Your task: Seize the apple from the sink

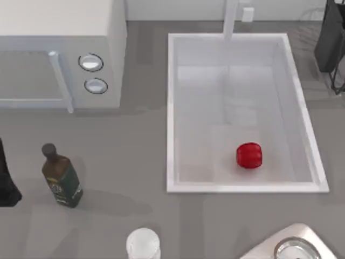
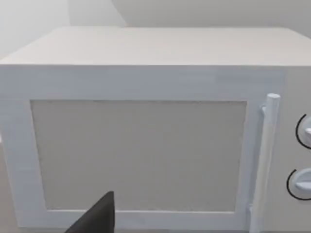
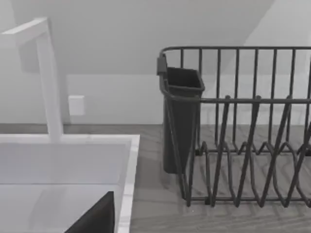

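Grey surface point(image 1: 140, 140) with white sink point(image 1: 171, 113) at frame right | apple point(image 1: 249, 155) on basin floor, lower right, apart from walls | squat, no clear long axis; stem direction unreadable | grippers' state: cannot tell | risk: glossy round fruit rolls under an off-centre pinch; rim blocks low approach.

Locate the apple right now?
Top view: the apple sits on the floor of the sink, on the table's right half, close to the basin's near rim and opposite the faucet post.
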